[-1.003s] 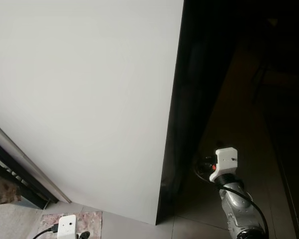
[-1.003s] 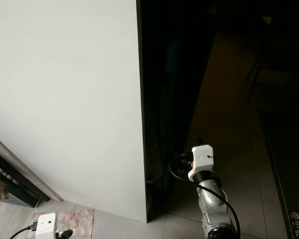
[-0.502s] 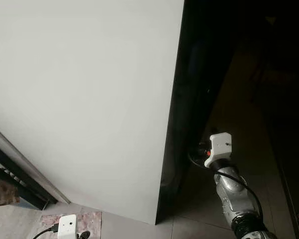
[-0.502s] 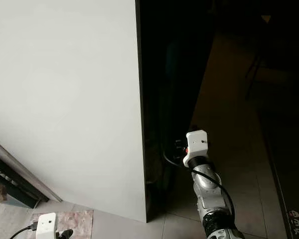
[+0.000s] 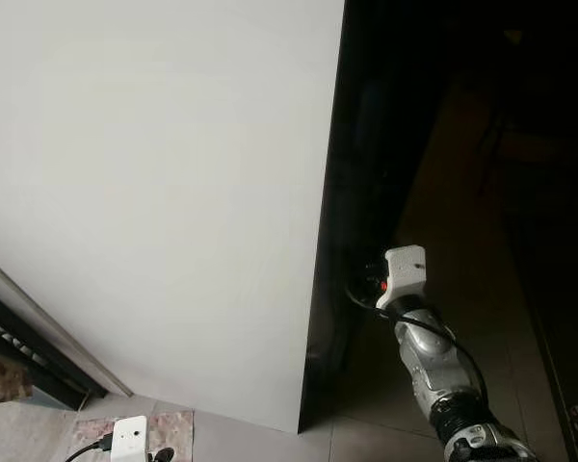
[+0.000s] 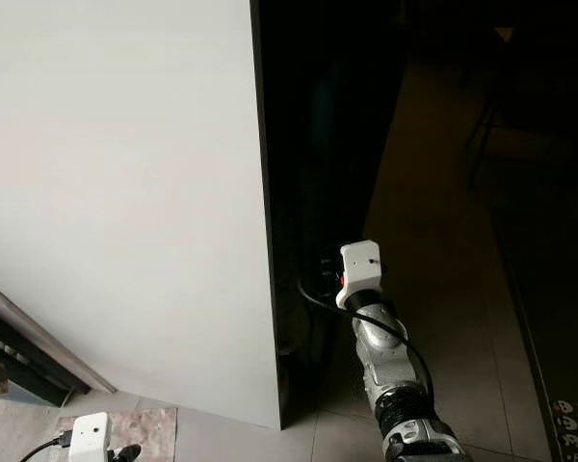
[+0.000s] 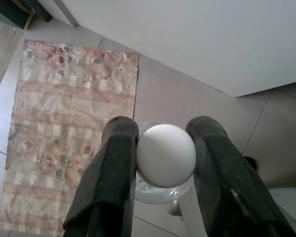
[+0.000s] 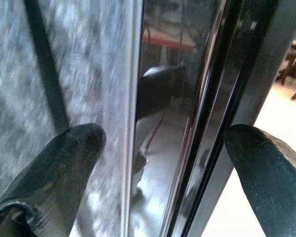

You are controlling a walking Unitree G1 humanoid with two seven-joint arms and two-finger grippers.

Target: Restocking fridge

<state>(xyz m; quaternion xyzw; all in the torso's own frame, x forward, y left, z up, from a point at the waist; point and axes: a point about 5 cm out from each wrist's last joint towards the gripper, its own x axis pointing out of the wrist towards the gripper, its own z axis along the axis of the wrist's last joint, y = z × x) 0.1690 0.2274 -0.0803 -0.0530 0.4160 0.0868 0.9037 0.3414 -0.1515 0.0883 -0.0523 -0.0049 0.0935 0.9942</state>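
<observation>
Fridge door (image 6: 308,192): your right gripper (image 8: 163,143) has moved closer, its 2 fingers spread wide around the edge (ready to pull); left gripper (image 7: 163,153) clamps a white-capped bottle (image 7: 165,155).

I'm looking at a fridge (image 5: 154,192) whose broad side panel is showing plain matt white, while its front face (image 6: 308,192) is reading glossy black. The right arm (image 5: 429,361) is gleaming silver, carrying a white wrist block (image 5: 405,269) with a small red dot. The left gripper (image 7: 165,148) is showing black fingers (image 7: 116,168) around a white ribbed cap on a clear bottle (image 7: 165,155). Beneath it a rug (image 7: 64,128) is lying in faded pink and beige floral stripes on grey floor tiles (image 7: 187,98). The right gripper (image 8: 163,148) is showing black fingertips (image 8: 74,148) against dark shiny edges.
</observation>
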